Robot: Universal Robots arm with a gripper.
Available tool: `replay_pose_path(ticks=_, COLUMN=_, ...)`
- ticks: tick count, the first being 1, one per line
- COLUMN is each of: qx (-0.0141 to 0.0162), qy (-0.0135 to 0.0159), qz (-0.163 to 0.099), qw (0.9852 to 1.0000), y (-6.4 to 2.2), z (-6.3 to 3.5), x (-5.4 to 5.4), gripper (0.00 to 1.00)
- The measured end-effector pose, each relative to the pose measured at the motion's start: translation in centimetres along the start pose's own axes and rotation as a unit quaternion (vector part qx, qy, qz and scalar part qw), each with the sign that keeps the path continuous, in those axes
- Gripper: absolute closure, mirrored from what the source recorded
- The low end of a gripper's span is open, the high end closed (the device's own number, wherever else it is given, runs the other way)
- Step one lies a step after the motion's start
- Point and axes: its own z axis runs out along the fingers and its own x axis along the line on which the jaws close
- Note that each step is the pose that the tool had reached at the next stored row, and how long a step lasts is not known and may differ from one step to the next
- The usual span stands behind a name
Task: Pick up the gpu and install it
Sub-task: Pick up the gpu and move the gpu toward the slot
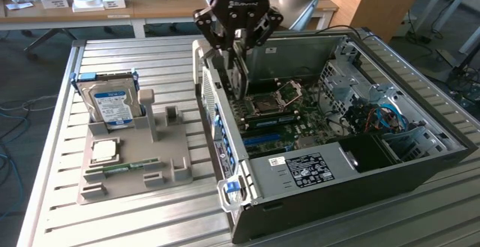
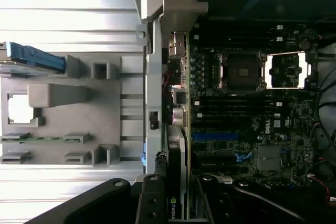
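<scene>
The gpu (image 1: 238, 75) hangs upright on edge from my gripper (image 1: 238, 44), which is shut on the card's top edge. It sits just inside the open computer case (image 1: 420, 162), close to the case's rear wall and over the motherboard (image 1: 281, 120). In the wrist view the gpu (image 2: 177, 150) is seen edge-on between my dark fingers (image 2: 151, 198). It runs along the rear wall beside the blue expansion slot (image 2: 215, 136). I cannot tell whether its lower edge touches the board.
A grey parts holder (image 1: 123, 168) on the slatted metal table (image 1: 112, 224) carries a blue-labelled hard drive (image 1: 111, 103), a CPU (image 1: 103, 150) and a green RAM stick (image 1: 131, 165). A power supply (image 1: 304, 171) sits in the case's rear corner. Cables and drive bays are on the exterior view's right.
</scene>
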Motion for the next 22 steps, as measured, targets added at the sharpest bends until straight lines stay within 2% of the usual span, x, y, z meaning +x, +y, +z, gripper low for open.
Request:
replay_pose_path(ticks=14, qx=-0.0007, qy=0.0, qz=0.0, qw=1.0, y=0.1, z=0.12, x=-5.1, gripper=0.73)
replay_pose_path(ticks=22, qx=-0.0007, qy=0.0, qz=0.0, qw=1.0, y=0.13, z=0.17, x=-7.1, gripper=0.73)
